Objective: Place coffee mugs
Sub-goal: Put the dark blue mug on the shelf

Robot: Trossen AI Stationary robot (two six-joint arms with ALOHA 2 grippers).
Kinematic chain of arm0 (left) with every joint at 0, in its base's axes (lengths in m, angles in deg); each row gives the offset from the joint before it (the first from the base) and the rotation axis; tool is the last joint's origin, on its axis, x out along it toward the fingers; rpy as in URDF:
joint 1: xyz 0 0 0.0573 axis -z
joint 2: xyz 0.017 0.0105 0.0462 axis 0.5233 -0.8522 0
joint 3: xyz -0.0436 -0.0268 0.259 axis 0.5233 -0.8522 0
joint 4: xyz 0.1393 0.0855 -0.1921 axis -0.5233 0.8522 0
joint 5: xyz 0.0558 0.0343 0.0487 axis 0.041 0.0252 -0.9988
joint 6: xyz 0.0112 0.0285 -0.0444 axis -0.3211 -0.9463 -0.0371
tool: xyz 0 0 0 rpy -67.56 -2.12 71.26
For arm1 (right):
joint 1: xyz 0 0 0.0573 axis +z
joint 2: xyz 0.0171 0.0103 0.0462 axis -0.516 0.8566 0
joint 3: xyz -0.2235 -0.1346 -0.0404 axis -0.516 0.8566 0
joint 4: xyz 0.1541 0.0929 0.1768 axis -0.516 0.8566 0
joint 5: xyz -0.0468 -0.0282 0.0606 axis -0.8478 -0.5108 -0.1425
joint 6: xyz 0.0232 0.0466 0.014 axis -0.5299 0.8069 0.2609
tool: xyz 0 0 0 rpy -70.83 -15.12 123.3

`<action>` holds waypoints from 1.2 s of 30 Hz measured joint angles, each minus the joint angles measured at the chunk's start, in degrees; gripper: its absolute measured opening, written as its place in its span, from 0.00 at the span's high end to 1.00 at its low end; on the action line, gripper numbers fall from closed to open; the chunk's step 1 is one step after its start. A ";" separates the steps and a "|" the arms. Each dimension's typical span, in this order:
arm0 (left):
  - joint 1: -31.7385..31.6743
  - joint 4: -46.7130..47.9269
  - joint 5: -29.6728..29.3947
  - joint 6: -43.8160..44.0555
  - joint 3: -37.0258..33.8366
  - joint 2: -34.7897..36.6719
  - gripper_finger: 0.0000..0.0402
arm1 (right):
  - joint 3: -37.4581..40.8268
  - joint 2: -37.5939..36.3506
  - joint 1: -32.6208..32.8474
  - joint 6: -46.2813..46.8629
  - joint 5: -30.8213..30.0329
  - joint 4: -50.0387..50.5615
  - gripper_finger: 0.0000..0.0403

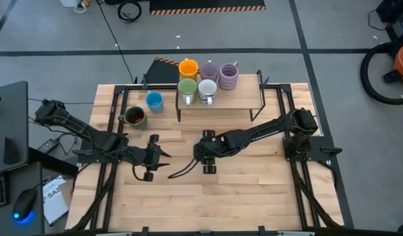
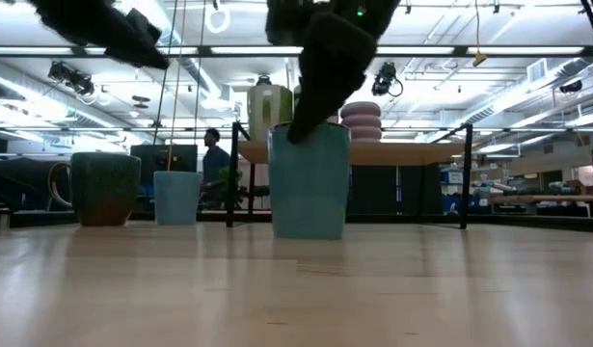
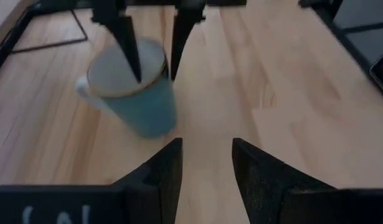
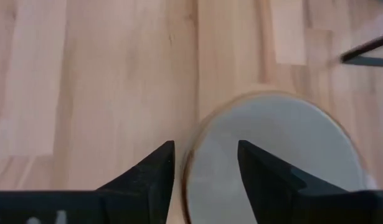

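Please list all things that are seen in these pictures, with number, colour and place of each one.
table: one, light wood, under everything
rack: one, wooden top on black legs, at the table's far edge
orange mug, green mug, white mug: one each, on the rack
purple mugs: two, pale, on the rack
blue mug: one, on the table left of the rack
dark mug: one, brown inside, beside the blue mug
pale blue mug: one, white inside, mid-table
person: one, behind the table
left gripper: dark, jaws open, mid-table
right gripper: dark, jaws astride the pale blue mug's rim
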 joint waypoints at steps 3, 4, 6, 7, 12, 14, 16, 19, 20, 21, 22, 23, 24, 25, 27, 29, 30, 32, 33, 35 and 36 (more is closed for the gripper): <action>0.24 0.08 -0.66 0.90 -0.65 0.83 0.64 | -0.03 0.66 -0.40 0.35 1.30 0.98 0.58; 0.24 -0.10 -0.74 1.24 -0.92 1.08 0.64 | 0.11 0.67 -0.54 0.44 1.49 1.58 0.58; 0.66 0.65 -0.97 1.95 -1.41 1.81 0.64 | 0.11 0.92 -0.56 0.56 1.46 0.93 0.60; 0.83 -0.15 -1.08 2.25 -1.26 1.68 0.64 | 0.15 0.92 -0.59 0.71 1.48 2.03 0.61; 1.42 -1.07 -0.94 3.01 -1.26 2.01 0.64 | 0.24 1.25 -0.56 0.41 1.51 3.09 0.66; 1.55 -1.35 -0.91 2.99 -1.26 2.14 0.64 | 0.22 1.25 -0.56 0.20 1.55 2.92 0.69; 1.55 -2.05 -0.89 2.97 -1.24 2.36 0.64 | 0.22 1.25 -0.56 0.02 1.53 3.21 0.71; 1.55 -2.23 -0.88 2.95 -1.23 2.36 0.64 | 0.22 1.25 -0.56 -0.74 1.61 3.82 0.77; 1.55 -2.21 -0.88 2.95 -1.23 2.36 0.64 | 0.22 1.25 -0.59 -0.94 1.76 4.29 0.79; 1.55 -2.23 -0.88 2.99 -1.23 2.37 0.64 | 0.22 1.21 -0.59 -1.17 1.99 4.65 0.81; 1.55 -2.22 -0.86 3.04 -1.23 2.36 0.64 | 0.22 0.99 -0.61 -1.16 2.30 5.26 0.83; 1.55 -2.18 -0.83 3.19 -1.23 2.36 0.64 | 0.22 0.84 -0.61 -1.11 2.69 6.20 0.85; 1.55 -2.27 -0.86 3.27 -1.23 2.36 0.64 | 0.22 0.54 -0.63 -1.21 3.16 7.06 0.86; 1.55 -2.46 -0.86 3.30 -1.23 2.36 0.64 | 0.24 0.28 -0.61 -1.32 3.39 7.76 0.88; 1.55 -2.52 -0.86 3.39 -1.23 2.36 0.64 | 0.24 -0.06 -0.61 -1.71 3.36 8.28 0.90; 1.55 -2.54 -0.86 3.68 -1.23 2.36 0.64 | 0.24 -0.66 -0.60 -1.89 3.65 9.22 0.91; 1.55 -2.56 -0.85 3.95 -1.23 2.36 0.64 | 0.24 -0.99 -0.61 -1.97 3.54 9.63 0.90; 1.55 -2.56 -0.84 4.44 -1.23 2.36 0.64 | 0.24 -1.37 -0.61 -2.02 3.41 10.63 0.89; 1.55 -2.58 -0.85 4.53 -1.23 2.36 0.64 | 0.24 -1.68 -0.61 -2.09 3.23 11.27 0.88; 1.55 -2.54 -0.84 4.71 -1.23 2.36 0.64 | 0.26 -2.40 -0.61 -2.42 3.08 12.83 0.88; 1.55 -2.58 -0.84 4.77 -1.23 2.36 0.64 | 0.26 -3.00 -0.61 -2.72 3.08 13.23 0.88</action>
